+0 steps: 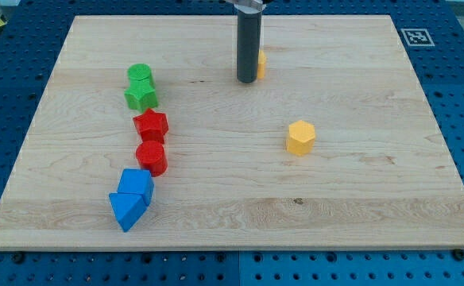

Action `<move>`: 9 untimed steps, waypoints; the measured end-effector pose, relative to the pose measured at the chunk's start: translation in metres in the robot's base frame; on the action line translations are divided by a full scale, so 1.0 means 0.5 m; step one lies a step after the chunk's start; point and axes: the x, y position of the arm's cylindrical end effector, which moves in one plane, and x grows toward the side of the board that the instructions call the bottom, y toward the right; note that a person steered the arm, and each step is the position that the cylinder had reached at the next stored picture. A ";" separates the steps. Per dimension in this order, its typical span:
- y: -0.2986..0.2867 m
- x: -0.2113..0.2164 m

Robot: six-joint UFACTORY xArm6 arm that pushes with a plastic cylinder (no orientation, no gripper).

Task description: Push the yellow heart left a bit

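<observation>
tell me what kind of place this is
Likely a robotics lab bench: a wooden board on a blue perforated table, a printed marker tag, and coloured blocks pushed by my tip.

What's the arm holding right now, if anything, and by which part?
Nothing is held: there is no pincer, only a rod. My tip stands at the left side of a yellow block it mostly hides; contact cannot be told.

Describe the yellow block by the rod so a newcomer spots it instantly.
Start at the wooden board, top middle, where the dark rod stands. The yellow block peeks out just right of my tip, mostly hidden. The other yellow block sits alone, lower right.
</observation>
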 end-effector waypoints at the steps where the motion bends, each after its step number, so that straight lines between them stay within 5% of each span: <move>1: 0.043 0.033; 5: 0.101 -0.061; 9: 0.021 -0.042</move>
